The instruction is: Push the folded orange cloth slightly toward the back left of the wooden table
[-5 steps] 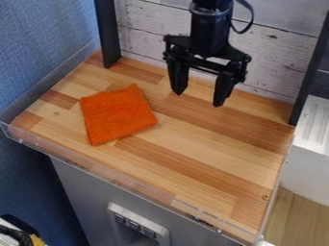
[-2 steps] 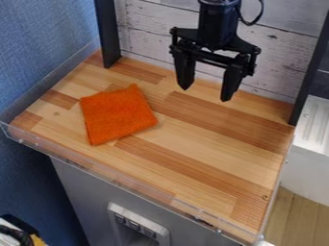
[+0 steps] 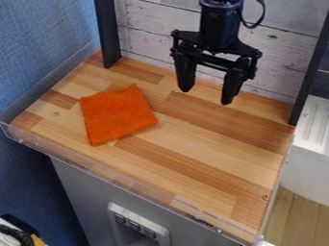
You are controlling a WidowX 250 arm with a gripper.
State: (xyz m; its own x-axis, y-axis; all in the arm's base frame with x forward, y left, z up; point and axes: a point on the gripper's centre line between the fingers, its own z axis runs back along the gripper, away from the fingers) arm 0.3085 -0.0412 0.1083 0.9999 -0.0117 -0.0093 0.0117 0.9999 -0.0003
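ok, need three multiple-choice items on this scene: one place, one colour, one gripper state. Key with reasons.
1. Where is the cloth?
A) Picture-left half of the wooden board
B) Board's picture-right edge
C) On the floor

2. Cloth colour?
A) Blue
B) Green
C) Orange

3. Gripper state?
A) Shut on the cloth
B) Open, holding nothing
C) Shut, empty

Key:
1 A: it lies left of the board's middle.
2 C: its visible surface is orange.
3 B: fingers apart, nothing between them.
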